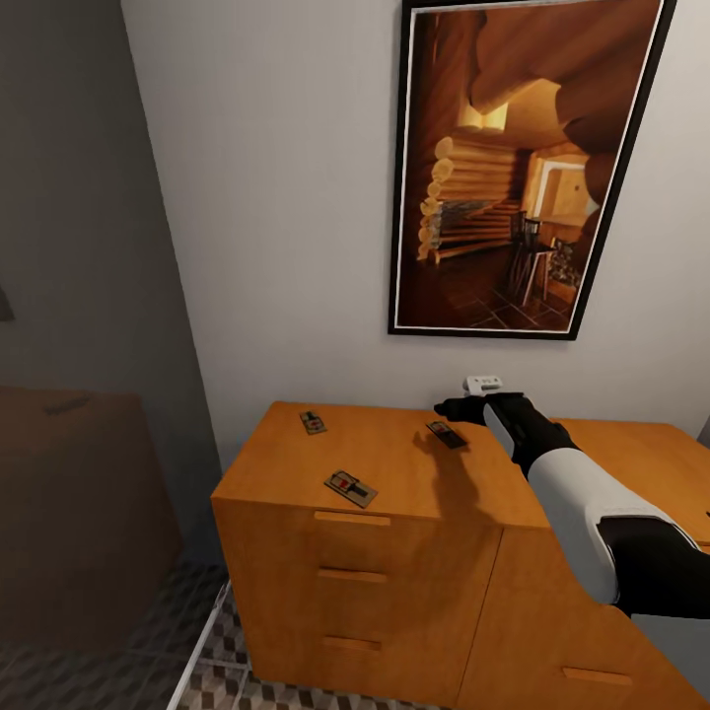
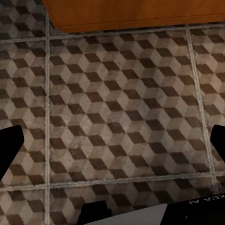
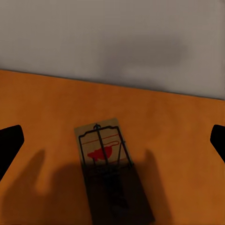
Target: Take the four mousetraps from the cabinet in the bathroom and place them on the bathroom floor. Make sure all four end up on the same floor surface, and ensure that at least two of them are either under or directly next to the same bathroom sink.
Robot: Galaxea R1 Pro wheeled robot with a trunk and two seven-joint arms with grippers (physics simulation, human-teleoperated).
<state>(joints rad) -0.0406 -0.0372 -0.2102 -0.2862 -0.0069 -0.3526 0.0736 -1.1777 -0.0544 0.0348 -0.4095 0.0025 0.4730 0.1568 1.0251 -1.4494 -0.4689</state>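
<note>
1. Three mousetraps lie on top of the cabinet [image 1: 394, 552]: a rear trap [image 1: 314, 422] near the wall, a front trap [image 1: 351, 487] close to the front edge above the drawers, and a third trap [image 1: 447, 434] just below the right gripper [image 1: 461, 408].
2. In the right wrist view that third trap [image 3: 112, 168] lies flat on the orange top, centred between the two finger tips at the picture's edges. The jaws stand wide, holding nothing, and their shadow falls over the trap's near end.
3. The step in hand looks like the pick of this trap. No fourth trap can be made out.
4. The next move calls for a straight descent until the fingers straddle the thin board, then a close on its edges.
5. The left wrist view looks down on the cube-patterned floor [image 2: 117, 122] beside the cabinet base [image 2: 136, 14]. The left jaws are spread wide and empty.
</note>
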